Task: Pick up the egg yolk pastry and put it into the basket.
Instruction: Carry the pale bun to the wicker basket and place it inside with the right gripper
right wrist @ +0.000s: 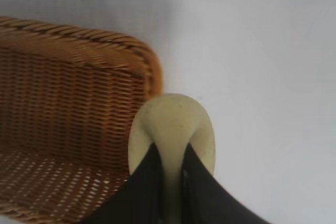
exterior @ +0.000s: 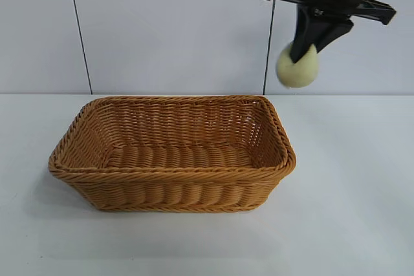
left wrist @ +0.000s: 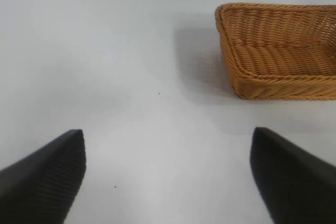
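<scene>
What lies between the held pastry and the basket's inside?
Nothing: in the exterior view the egg yolk pastry, pinched by the right gripper, hangs in open air above the right end of the basket, with only its braided rim below.

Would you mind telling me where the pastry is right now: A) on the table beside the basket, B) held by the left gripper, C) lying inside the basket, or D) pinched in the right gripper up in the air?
D: the right gripper pinches the pastry in the air, above the basket near its right end.

The egg yolk pastry [exterior: 298, 67] hangs above the basket's [exterior: 171, 174] right end.
</scene>
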You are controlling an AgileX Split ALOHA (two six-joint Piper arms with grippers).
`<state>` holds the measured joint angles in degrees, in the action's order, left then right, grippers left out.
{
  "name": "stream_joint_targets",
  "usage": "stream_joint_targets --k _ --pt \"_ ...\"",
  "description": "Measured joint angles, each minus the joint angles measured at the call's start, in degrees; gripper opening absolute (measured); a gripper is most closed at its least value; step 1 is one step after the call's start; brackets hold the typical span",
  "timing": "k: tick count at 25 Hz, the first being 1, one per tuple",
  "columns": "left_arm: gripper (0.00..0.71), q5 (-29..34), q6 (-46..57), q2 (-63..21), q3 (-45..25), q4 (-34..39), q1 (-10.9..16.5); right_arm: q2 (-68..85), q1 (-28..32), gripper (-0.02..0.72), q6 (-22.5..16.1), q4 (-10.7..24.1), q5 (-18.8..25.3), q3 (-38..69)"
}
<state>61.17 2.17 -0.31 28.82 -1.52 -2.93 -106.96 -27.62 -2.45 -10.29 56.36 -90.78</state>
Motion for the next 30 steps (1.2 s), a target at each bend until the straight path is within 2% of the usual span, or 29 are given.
stream_joint_targets --k 7,11,17,20,23,28,30 --pt "0.615 0.0 0.0 0.0 0.0 0.0 0.0 -5.0 -5.9 0.056 -1.3 -0.2 -4.9 0.0" --pt "0.615 0.0 0.0 0.0 0.0 0.0 0.0 -9.7 -6.8 0.056 -1.4 -0.6 -8.6 0.0" --pt "0.615 0.0 0.0 0.0 0.0 0.0 0.0 -15.2 -6.8 0.056 -1.4 -0.7 -9.8 0.0" --pt "0.615 0.0 0.0 0.0 0.0 0.0 0.0 -15.5 -6.8 0.079 -1.4 -0.7 -10.6 0.0" --pt "0.615 0.0 0.0 0.0 0.0 0.0 0.0 -15.5 -6.8 0.181 -1.4 -0.7 -11.1 -0.2" --pt "0.615 0.0 0.0 0.0 0.0 0.0 0.0 -15.4 -6.8 0.587 -1.4 -0.6 -9.7 -2.4" --pt "0.615 0.0 0.0 0.0 0.0 0.0 0.0 -14.7 -6.8 0.653 -1.4 -0.6 -8.4 -3.9"
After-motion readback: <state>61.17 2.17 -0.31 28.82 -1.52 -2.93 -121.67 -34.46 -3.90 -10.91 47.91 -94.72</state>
